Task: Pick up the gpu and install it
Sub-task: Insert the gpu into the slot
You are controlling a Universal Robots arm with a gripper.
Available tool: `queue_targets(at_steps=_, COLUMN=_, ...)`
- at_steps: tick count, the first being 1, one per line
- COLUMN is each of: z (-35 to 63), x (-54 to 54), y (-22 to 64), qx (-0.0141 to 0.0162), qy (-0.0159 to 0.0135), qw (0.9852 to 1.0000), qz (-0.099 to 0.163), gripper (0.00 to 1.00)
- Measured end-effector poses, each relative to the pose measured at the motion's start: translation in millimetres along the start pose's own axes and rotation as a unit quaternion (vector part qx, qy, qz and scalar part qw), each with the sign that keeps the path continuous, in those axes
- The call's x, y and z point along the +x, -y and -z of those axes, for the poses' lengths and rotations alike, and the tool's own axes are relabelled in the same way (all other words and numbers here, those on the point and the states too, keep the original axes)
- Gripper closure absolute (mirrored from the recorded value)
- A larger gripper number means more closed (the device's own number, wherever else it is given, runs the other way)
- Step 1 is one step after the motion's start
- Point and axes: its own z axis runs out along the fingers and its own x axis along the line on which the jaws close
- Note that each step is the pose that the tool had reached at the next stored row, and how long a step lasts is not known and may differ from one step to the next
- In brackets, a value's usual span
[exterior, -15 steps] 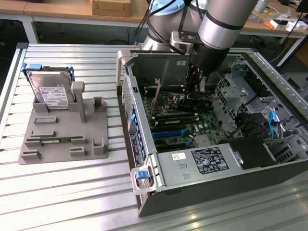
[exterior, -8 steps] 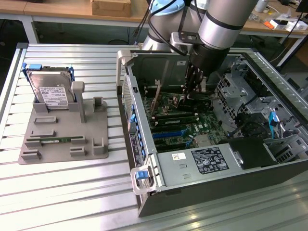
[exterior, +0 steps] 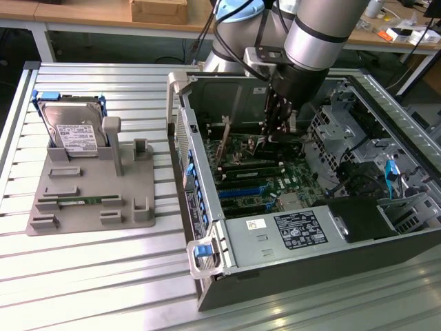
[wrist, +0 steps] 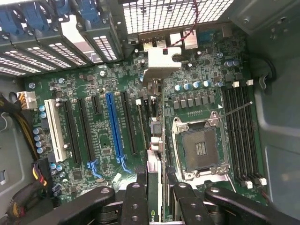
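The gpu (wrist: pixel 154 185) is seen edge-on between my two fingers (wrist: pixel 135 201), its silver end bracket (wrist: pixel 161 63) pointing at the case's rear wall. My gripper (wrist: pixel 157 204) is shut on the card. It holds the card on edge over the motherboard (wrist: pixel 103 140), above the black slots between the blue slot (wrist: pixel 114 126) and the CPU socket (wrist: pixel 199 147). Whether the card's edge touches a slot is hidden. From the exterior view, the gripper (exterior: pixel 278 127) reaches down inside the open computer case (exterior: pixel 275 276).
A grey fixture (exterior: pixel 89 200) on the slatted table at the exterior view's left holds a silver hard drive (exterior: pixel 72 131) upright and a green memory stick (exterior: pixel 79 201) standing on its long edge. Drive cages and cables (exterior: pixel 358 152) fill the case's right side. Case walls hem in the motherboard.
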Motion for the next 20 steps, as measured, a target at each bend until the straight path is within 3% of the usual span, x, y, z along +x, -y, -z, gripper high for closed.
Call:
queue_targets(at_steps=12, z=0.0, x=0.0, y=0.0, qx=-0.001, qy=-0.0011, qw=0.9992, qz=0.04, gripper=0.74)
queue_targets(at_steps=20, z=0.0, x=0.0, y=0.0, qx=-0.0017, qy=-0.0018, qw=0.9978, qz=0.067, gripper=0.74)
